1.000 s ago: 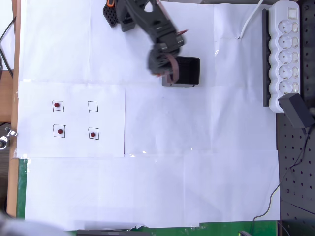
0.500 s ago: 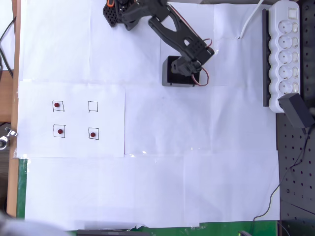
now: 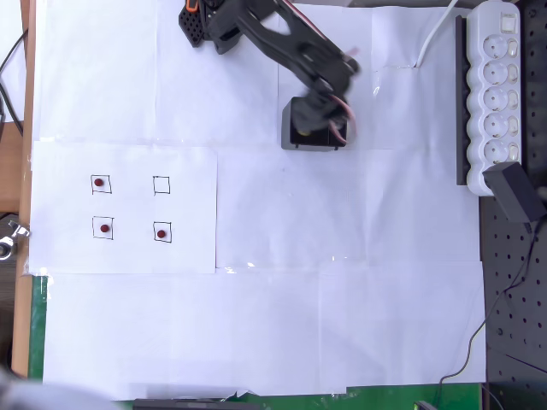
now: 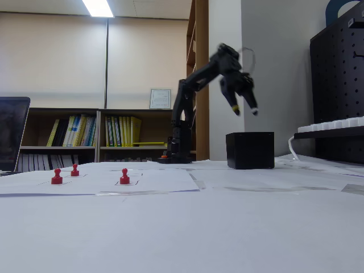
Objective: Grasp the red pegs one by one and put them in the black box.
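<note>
Three red pegs [image 3: 101, 182] stand in drawn squares at the overhead view's left, well apart from the tool [image 4: 244, 106], which hangs above the black box [image 3: 295, 137] at upper centre. Its opening is too blurred to tell; nothing visible in it.

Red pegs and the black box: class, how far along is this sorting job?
One drawn square stands empty, so one peg looks moved; the box's inside is hidden. In hand: the gripper hangs above the black box; whether it holds anything is unclear. Left: three red pegs on their squares.
</note>
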`<state>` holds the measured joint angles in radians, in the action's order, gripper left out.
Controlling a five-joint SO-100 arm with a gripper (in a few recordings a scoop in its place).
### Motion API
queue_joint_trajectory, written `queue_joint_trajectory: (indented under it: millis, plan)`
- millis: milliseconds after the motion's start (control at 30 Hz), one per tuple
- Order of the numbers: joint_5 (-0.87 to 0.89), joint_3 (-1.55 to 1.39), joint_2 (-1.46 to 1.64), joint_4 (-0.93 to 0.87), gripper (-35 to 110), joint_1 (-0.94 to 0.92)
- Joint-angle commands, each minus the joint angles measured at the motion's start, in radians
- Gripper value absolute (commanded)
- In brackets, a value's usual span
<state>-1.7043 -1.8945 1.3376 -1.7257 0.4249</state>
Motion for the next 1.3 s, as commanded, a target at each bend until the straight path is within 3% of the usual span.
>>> queue_joint_trajectory:
  millis: [0, 133, 300, 433, 567, 867, 1267]
  plan:
    - [0.250, 0.419, -0.279, 0.213, 19, -0.301]
    - [0.414, 0.857, -0.396, 0.660, 17, -0.500]
    - [0.403, 1.210, -0.249, 1.420, 16, -0.592]
    - [0.337, 1.299, -0.015, 1.913, 15, -0.623]
    - [0.307, 1.272, 0.242, 2.250, 15, -0.632]
    - [0.250, 0.986, 0.689, 2.560, 15, -0.661]
    - [0.236, 0.735, 0.939, 2.622, 15, -0.690]
